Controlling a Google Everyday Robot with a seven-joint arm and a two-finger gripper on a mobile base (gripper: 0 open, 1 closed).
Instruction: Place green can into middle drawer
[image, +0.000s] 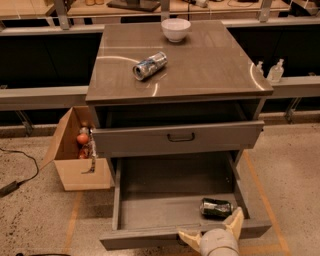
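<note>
The green can (216, 208), dark green with a silver end, lies on its side on the floor of the open middle drawer (165, 210), near its front right corner. My gripper (212, 227) is at the bottom of the view, just in front of and above the drawer's front edge. Its two pale fingers (234, 221) are spread apart and hold nothing. The can lies free, just beyond the fingertips.
The uppermost drawer (177, 137) is part open above. On the cabinet top (220, 70) lie a silver-blue can (149, 65) on its side and a white bowl (175, 29). A cardboard box (80, 150) with items stands left of the cabinet. Two small bottles (274, 71) stand at right.
</note>
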